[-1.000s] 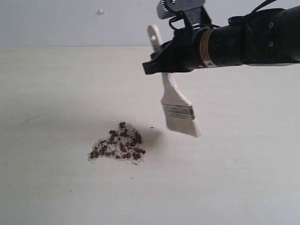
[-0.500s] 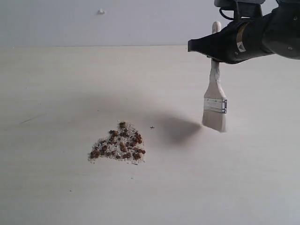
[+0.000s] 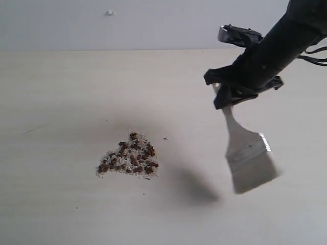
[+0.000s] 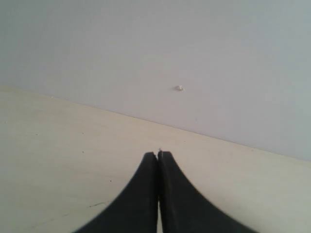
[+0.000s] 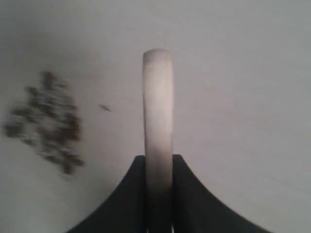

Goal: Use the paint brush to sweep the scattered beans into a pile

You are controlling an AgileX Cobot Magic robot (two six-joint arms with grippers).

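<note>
Exterior view, right pincer [image 3: 228, 96] clamped on paint brush [image 3: 249, 159] handle, bristles below it, pile [image 3: 129, 155] of beans [image 3: 134, 160] well apart on the desk [image 3: 61, 92], toward the left arm's side, left pincer [image 4: 158, 156] closed, empty.

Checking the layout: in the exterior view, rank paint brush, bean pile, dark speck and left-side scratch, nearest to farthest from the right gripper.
1. paint brush, held in the right gripper
2. dark speck, just left
3. pile, further left
4. scratch, far left

One paint brush [image 3: 244, 148], one pile [image 3: 129, 158]
</note>
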